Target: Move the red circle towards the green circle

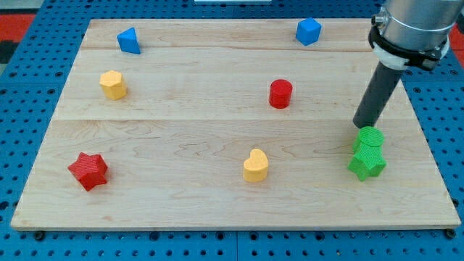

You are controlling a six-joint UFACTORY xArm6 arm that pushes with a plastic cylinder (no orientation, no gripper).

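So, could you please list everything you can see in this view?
red circle: one, red, right of centre
green circle: one, green, right side, touching the green star
green star: one, green, just below the green circle
red star: one, red, bottom left
yellow heart: one, yellow, bottom centre
yellow block: one, yellow, upper left
blue blocks: two, blue, top left and top right
board: one, pale wood
my tip: one, dark, just above the green circle
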